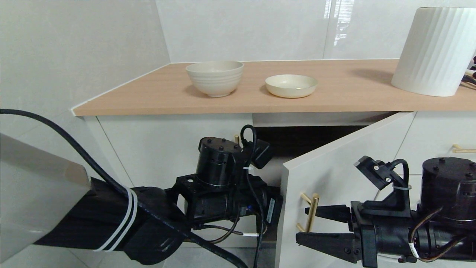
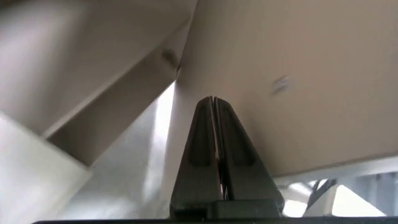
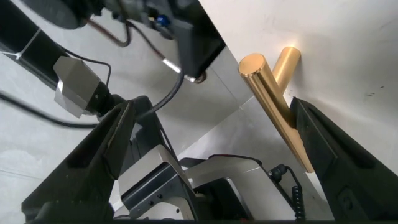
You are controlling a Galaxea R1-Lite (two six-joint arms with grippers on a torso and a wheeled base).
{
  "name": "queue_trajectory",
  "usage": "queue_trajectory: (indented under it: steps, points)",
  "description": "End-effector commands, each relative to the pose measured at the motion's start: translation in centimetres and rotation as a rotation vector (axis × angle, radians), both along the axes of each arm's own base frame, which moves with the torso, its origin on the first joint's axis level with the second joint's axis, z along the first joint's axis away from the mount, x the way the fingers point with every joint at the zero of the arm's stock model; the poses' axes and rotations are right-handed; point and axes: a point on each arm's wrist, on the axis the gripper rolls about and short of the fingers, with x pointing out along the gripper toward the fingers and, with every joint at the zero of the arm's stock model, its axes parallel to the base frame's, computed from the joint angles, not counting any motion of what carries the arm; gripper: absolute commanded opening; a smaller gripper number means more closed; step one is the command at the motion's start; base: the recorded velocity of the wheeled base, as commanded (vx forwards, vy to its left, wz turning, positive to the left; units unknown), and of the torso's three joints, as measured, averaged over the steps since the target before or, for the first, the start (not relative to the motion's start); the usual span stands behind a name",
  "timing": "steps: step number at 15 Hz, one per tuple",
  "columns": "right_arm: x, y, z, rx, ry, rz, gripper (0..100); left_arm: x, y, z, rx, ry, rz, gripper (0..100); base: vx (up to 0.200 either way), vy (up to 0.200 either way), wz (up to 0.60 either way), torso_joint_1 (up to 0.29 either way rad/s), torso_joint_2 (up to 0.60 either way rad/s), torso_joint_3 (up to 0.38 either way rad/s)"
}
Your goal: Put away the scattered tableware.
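Note:
A deep cream bowl and a shallow cream dish stand side by side on the wooden counter. Below them a white cabinet door stands partly ajar, with a gold bar handle near its free edge. My right gripper is open, one finger on each side of the handle and one touching it. My left arm reaches low behind the door's edge. Its gripper is shut with nothing in it, tips close to the door's inner face.
A tall white ribbed container stands on the counter at the right. A second gold handle sits on the neighbouring cabinet front. The dark cabinet opening lies under the counter, and tiled walls close the left and the back.

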Motion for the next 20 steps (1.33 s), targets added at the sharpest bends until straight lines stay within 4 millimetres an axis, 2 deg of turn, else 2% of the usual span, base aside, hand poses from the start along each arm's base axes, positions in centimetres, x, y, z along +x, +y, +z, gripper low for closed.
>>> queue_trajectory:
  steps: [1, 4, 7, 10, 11, 14, 15, 17, 20]
  points:
    - [0.1, -0.1, 0.0, -0.001, 0.0, -0.008, 100, -0.6, 0.2, 0.2, -0.018, -0.013, -0.008, 0, 0.0, 0.0, 0.0, 0.0, 0.0, 0.0]
    - [0.3, -0.6, 0.3, 0.007, -0.014, -0.033, 100, -0.9, -0.2, 0.1, -0.035, -0.016, -0.018, 0, 0.0, 0.0, 0.0, 0.0, 0.0, 0.0]
    - [1.1, -1.6, 0.5, -0.053, -0.131, -0.157, 100, -1.2, -0.5, -0.2, -0.04, 0.008, -0.021, 0, 0.0, 0.0, 0.0, 0.0, 0.0, 0.0]
    - [1.1, -3.3, 2.1, -0.032, -0.19, -0.219, 100, -1.4, -0.6, 0.0, -0.043, 0.005, -0.028, 0, 0.0, 0.0, 0.0, 0.0, 0.0, 0.0]
    - [0.9, -4.2, 2.9, -0.076, -0.246, -0.261, 100, -1.4, -0.6, 0.0, -0.044, 0.006, -0.029, 0, 0.0, 0.0, 0.0, 0.0, 0.0, 0.0]
    - [-0.8, -5.5, 5.7, -0.191, -0.315, -0.425, 100, -1.5, -0.5, 0.0, -0.049, 0.001, -0.03, 0, 0.0, 0.0, 0.0, 0.0, 0.0, 0.0]
    - [-2.2, -6.1, 7.2, -0.196, -0.326, -0.448, 100, -1.6, -0.5, -0.1, -0.065, -0.014, -0.031, 0, 0.0, 0.0, 0.0, 0.0, 0.0, 0.0]
    - [-4.8, -7.4, 8.7, -0.204, -0.321, -0.453, 100, -2.0, -0.7, -0.7, -0.097, -0.043, -0.053, 0, 0.0, 0.0, 0.0, 0.0, 0.0, 0.0]
    - [-5.9, -8.0, 8.2, -0.218, -0.306, -0.451, 100, -2.7, -1.1, -0.9, -0.12, -0.058, -0.093, 0, 0.0, 0.0, 0.0, 0.0, 0.0, 0.0]
